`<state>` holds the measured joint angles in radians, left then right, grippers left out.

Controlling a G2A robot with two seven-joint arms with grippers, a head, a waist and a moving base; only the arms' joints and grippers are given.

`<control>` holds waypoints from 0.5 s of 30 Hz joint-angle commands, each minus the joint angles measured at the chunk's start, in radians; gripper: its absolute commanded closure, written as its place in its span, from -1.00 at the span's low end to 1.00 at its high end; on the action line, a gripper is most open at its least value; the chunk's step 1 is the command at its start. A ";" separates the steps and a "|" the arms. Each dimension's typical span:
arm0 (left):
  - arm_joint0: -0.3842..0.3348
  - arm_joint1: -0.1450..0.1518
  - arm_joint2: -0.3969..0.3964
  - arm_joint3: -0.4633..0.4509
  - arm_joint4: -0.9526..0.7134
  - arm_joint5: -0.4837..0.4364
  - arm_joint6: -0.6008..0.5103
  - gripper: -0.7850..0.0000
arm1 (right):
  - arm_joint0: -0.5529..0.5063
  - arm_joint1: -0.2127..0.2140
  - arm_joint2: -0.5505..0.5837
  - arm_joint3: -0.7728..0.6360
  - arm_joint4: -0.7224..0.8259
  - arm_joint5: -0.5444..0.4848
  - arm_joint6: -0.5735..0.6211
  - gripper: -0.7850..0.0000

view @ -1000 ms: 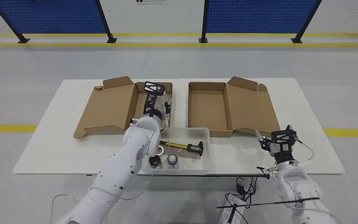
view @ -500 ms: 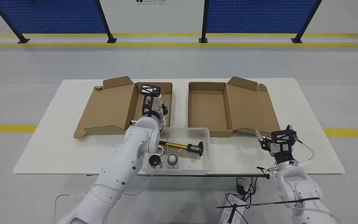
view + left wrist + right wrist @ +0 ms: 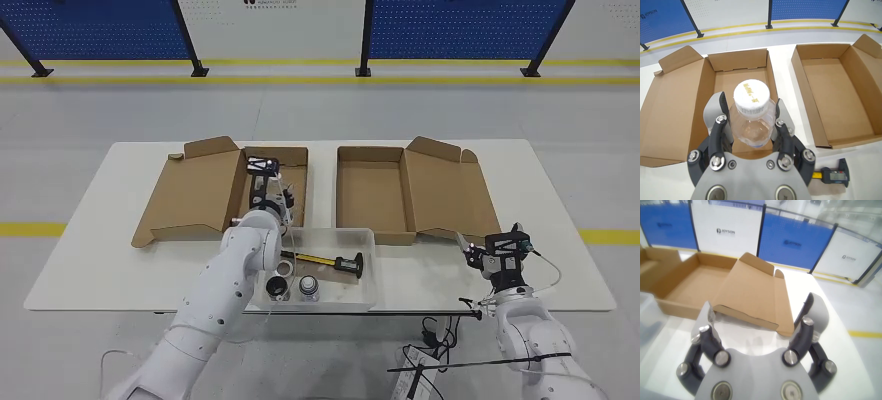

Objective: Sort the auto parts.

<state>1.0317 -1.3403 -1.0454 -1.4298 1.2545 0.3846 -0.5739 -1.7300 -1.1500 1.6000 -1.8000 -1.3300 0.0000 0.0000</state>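
From the top view, my left gripper hangs over the left box with the bottle in it. The right box shows bare cardboard. The clear bin at the table's near edge holds a caliper, a pale ring and two round parts, too small for me to name. I judge the sort barely begun: one item is about to go in and at least four are waiting. My right gripper sits near the table's right corner, well apart from all of it. In the left wrist view, the left gripper is clamped on the bottle at its shoulder, just under the white cap. I read the long axis as near upright. The cap end points up toward the camera and the base points down at the left box floor, though the base itself is hidden. The caliper lies with its long axis across the bin. In the right wrist view, the right gripper has its fingers spread wide with nothing between them, and it faces the right box.
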 commanded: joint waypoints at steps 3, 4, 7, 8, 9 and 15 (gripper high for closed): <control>0.002 -0.003 -0.007 0.013 0.000 -0.007 0.000 1.00 | 0.000 0.000 0.000 0.000 0.000 0.000 0.000 -1.00; 0.003 -0.004 -0.008 0.015 0.000 -0.010 -0.001 1.00 | 0.000 0.000 0.000 0.000 0.000 0.000 0.000 -1.00; 0.004 -0.006 -0.010 0.021 0.007 -0.016 -0.004 0.96 | 0.000 0.000 0.000 0.000 0.000 0.000 0.000 -1.00; 0.004 -0.007 -0.011 0.022 0.011 -0.018 -0.006 0.66 | 0.000 0.000 0.000 0.000 0.000 0.000 0.000 -1.00; 0.005 -0.007 -0.012 0.022 0.014 -0.018 -0.007 0.30 | 0.000 0.000 0.000 0.000 0.000 0.000 0.000 -1.00; 0.009 -0.011 -0.015 0.018 0.030 -0.030 -0.013 -1.00 | 0.000 0.000 0.000 0.000 0.000 0.000 0.000 -1.00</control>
<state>1.0396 -1.3508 -1.0605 -1.4105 1.2774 0.3584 -0.5871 -1.7300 -1.1500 1.6000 -1.8000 -1.3300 0.0000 0.0000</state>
